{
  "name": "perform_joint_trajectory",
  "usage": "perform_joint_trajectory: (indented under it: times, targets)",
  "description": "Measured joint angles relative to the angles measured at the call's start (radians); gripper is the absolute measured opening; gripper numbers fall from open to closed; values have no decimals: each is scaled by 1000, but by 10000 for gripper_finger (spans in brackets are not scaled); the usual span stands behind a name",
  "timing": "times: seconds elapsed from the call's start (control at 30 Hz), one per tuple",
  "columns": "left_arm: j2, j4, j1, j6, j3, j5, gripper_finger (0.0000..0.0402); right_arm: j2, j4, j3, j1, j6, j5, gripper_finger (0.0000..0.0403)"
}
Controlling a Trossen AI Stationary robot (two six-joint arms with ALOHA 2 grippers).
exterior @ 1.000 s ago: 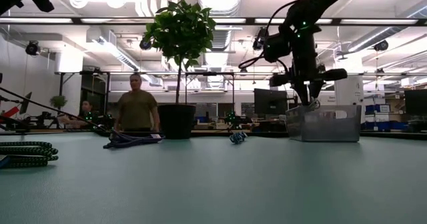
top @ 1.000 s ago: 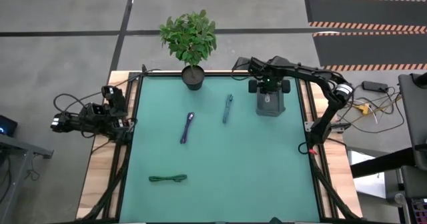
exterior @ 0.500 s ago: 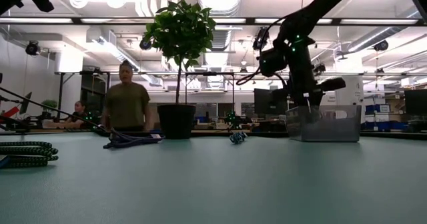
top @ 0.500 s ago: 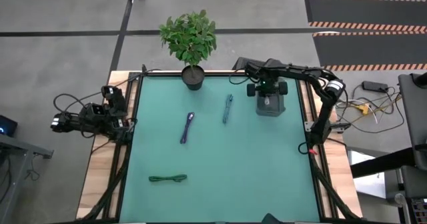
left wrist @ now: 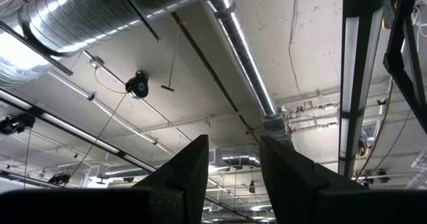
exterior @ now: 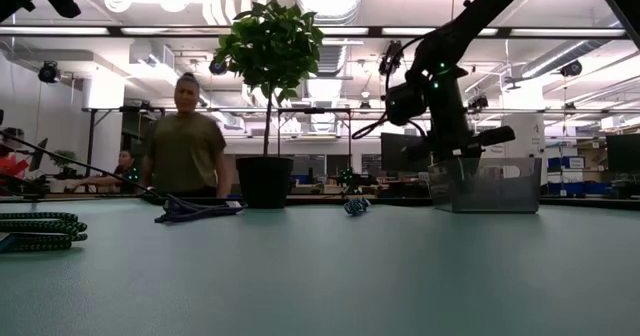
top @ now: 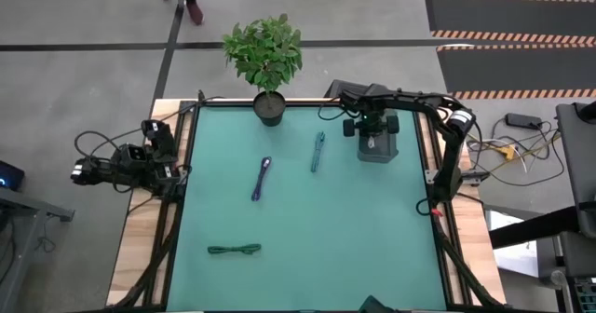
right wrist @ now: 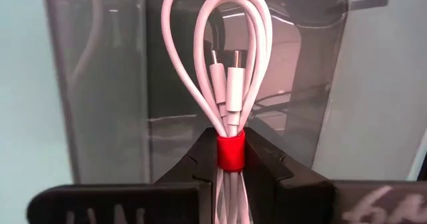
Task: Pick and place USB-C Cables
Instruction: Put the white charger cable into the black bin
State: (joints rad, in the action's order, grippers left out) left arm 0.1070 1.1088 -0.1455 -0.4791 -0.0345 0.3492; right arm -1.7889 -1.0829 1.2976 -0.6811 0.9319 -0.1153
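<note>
My right gripper (top: 372, 129) hangs over the clear bin (top: 377, 149) at the table's far right and is shut on the white cable bundle (right wrist: 223, 57) with its red-pink tie. On the green mat lie the purple cable (top: 262, 177), the teal cable (top: 318, 152) and the green cable (top: 234, 250). In the low view the gripper (exterior: 452, 154) stands at the bin's rim (exterior: 487, 184). My left arm (top: 121, 164) rests folded off the table's left edge, its open gripper (left wrist: 233, 167) pointing at the ceiling. My right gripper pinches the white bundle at its red-pink tie (right wrist: 231, 159), one finger (right wrist: 195, 163) on each side. It comes from above, pointing down along the bundle. The loops and plugs (right wrist: 227, 84) hang below the fingers, clear of the table, over the bin's inside.
A potted plant (top: 268, 61) stands at the far edge, left of the bin. A person (exterior: 183, 141) walks behind the table. Bare green mat (top: 354, 238) lies to the near right. Wooden side rails and black wires edge the table.
My right gripper, still shut on the white bundle, has come down toward the bin's rim, its arm folding in. The person behind the table has walked on.
</note>
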Motion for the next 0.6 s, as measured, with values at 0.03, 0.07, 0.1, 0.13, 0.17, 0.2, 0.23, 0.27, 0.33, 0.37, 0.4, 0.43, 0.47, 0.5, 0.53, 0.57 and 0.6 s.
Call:
perform_joint_trajectory:
  times: [0.03, 0.07, 0.1, 0.13, 0.17, 0.2, 0.23, 0.27, 0.33, 0.37, 0.4, 0.43, 0.47, 0.5, 0.53, 0.57, 0.6]
  targets:
    - [0, 0, 0, 0, 0, 0, 118, -2, 1, 0, 0, 0, 2, 34]
    - [0, 0, 0, 0, 0, 0, 118, -4, 1, 0, 0, -1, 0, 34]
    - [0, 0, 0, 0, 0, 0, 118, -5, 1, 0, 0, -1, 1, 34]
    - [0, 0, 0, 0, 0, 0, 118, -5, 2, 0, 0, -6, 1, 34]
    - [0, 1, 0, 0, 0, 0, 118, -5, 3, 0, 0, -7, 1, 34]
    - [0, 0, 0, 0, 0, 0, 118, -5, 4, 0, 0, -7, 1, 34]
    - [0, 0, 0, 0, 0, 0, 118, -5, 5, 0, 0, -7, 1, 34]
    - [0, 1, 0, 0, 0, 0, 118, -5, 6, 0, 0, -9, 1, 34]
    - [0, 0, 0, 0, 0, 0, 118, -5, 11, 0, 0, -21, 1, 34]
    - [0, 0, 0, 0, 0, 0, 118, -5, 13, 0, 0, -26, 0, 34]
    - [0, 1, 0, 0, 0, 0, 118, -5, 13, 0, 0, -26, 0, 34]
    - [0, 1, 0, 0, 0, 0, 118, -5, 14, 0, 0, -26, 1, 34]
    - [0, 1, 0, 0, 0, 0, 118, -5, 14, 0, 0, -27, 1, 34]
    - [0, 2, 0, 0, 0, 0, 118, -5, 15, 0, 0, -27, 0, 34]
    - [0, 2, 0, 0, 0, 0, 118, -5, 15, 0, 0, -27, 0, 34]
    - [0, 2, 0, 0, 0, 0, 118, -5, 15, 0, 0, -27, 0, 34]
    - [0, 2, 0, 0, 0, 0, 118, -5, 16, 0, 0, -29, 0, 34]
